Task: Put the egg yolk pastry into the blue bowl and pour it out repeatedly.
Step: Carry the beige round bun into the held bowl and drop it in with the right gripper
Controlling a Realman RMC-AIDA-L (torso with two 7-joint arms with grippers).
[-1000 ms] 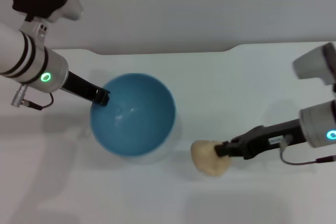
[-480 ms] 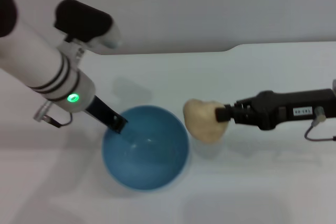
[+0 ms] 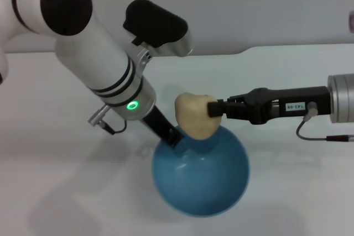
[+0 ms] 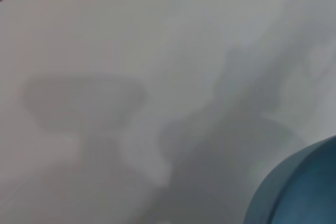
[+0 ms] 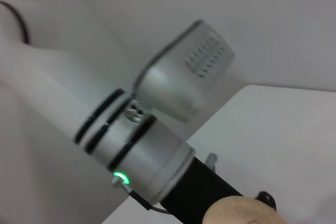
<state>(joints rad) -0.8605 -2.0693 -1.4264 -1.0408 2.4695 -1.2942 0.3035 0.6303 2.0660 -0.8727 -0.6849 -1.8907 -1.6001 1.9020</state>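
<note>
Pastry [image 3: 193, 115] in right gripper [image 3: 213, 109] above blue bowl [image 3: 202, 175] rim; left gripper [image 3: 172, 136] grips rim.

White table [image 3: 310, 192], notched back edge, grey wall [image 3: 249, 4] behind.

Soft even light — faint shadows, left wrist view blurred.

Egg yolk pastry [image 3: 193, 114] held in right hand [image 3: 213, 109], raised over the 11 o'clock rim of blue bowl [image 3: 202, 178]. Left hand [image 3: 171, 136] clamped on that rim at 10 o'clock. Bowl near the 6 o'clock edge of surface [image 3: 298, 192], right arm reaching in from 3 o'clock.
</note>
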